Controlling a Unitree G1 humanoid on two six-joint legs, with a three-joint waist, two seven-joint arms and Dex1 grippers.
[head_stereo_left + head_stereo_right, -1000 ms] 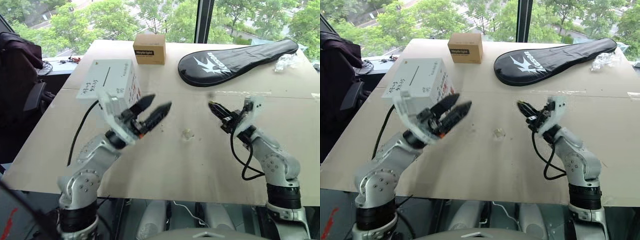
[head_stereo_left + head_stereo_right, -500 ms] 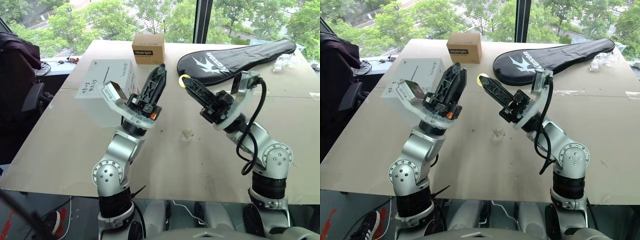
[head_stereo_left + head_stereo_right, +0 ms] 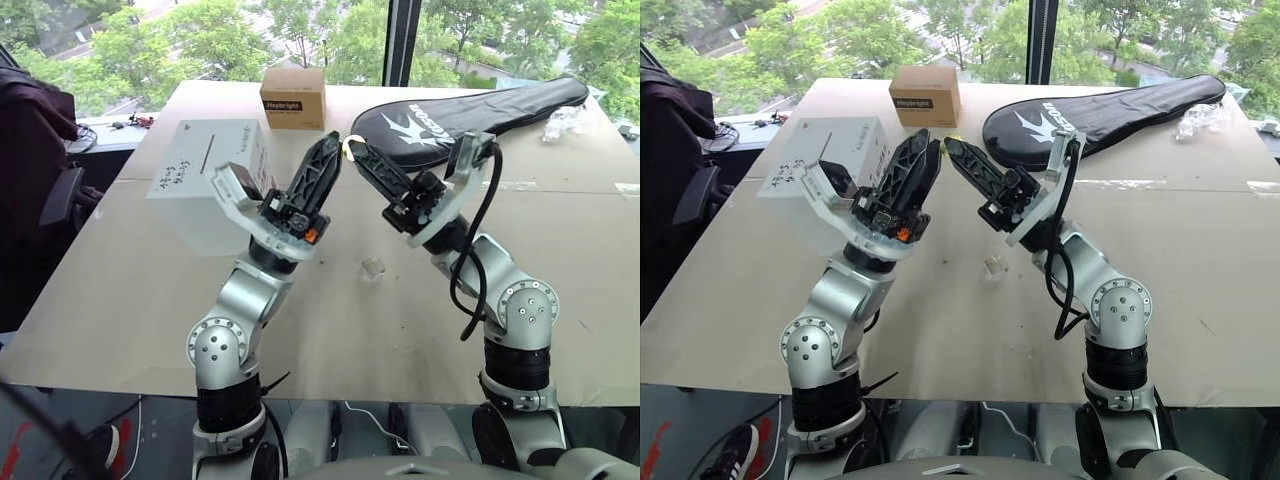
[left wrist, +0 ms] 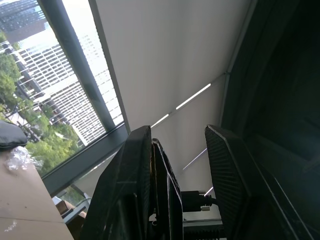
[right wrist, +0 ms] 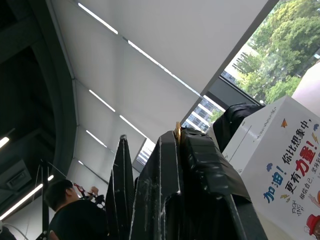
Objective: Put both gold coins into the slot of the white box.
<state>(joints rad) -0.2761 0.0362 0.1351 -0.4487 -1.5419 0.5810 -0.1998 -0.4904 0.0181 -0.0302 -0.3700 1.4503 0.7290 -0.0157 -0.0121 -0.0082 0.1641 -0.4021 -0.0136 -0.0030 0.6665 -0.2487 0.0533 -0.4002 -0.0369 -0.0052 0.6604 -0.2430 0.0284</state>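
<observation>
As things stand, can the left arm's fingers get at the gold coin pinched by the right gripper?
Probably yes: the left gripper, fingers parted, is raised beside the small shiny gold coin at the right gripper tip, with nothing between them.

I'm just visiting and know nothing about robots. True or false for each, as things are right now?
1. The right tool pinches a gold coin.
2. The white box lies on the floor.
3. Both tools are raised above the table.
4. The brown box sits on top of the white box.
1. True: the right tool is shut on a gold coin.
2. False: the white box stands on the table.
3. True: the left tool is lifted too.
4. False: the brown box sits on the table behind it.
</observation>
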